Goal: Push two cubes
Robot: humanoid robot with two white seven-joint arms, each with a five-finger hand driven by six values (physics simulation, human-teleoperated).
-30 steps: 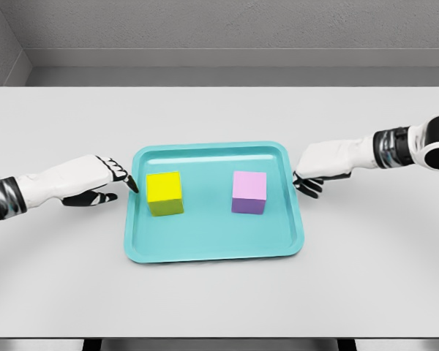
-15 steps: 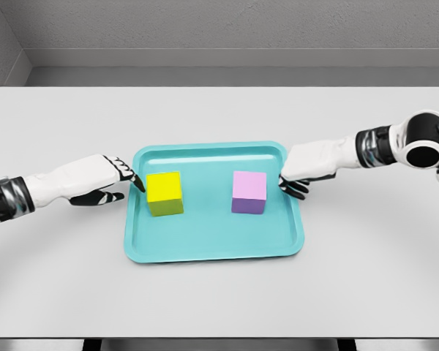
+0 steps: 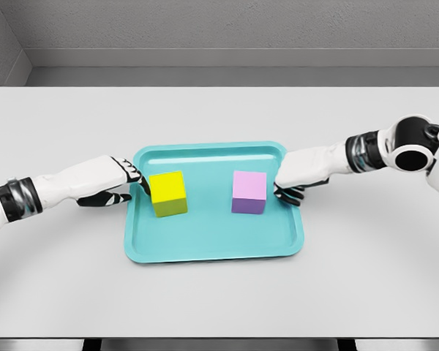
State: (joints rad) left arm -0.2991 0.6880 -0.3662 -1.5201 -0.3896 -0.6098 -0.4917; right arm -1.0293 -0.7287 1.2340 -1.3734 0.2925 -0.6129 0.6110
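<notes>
A smooth, slightly glossy teal tray (image 3: 214,248) is shown on a matt grey table (image 3: 219,117). The yellow cube (image 3: 168,193) and pink cube (image 3: 249,192) are rendered matt and smooth.

You've got two white arms with smooth, glossy shells. The left hand (image 3: 115,183) has a white back, black palm side and black fingers, with small black segmented marks along the knuckle edge. The right hand (image 3: 298,178) has the same scheme: white shell on top, black fingers underneath. Each forearm has a dark ribbed band with grey rings near the elbow. The right arm shows a round white joint housing with a black circular cap at the elbow.
</notes>
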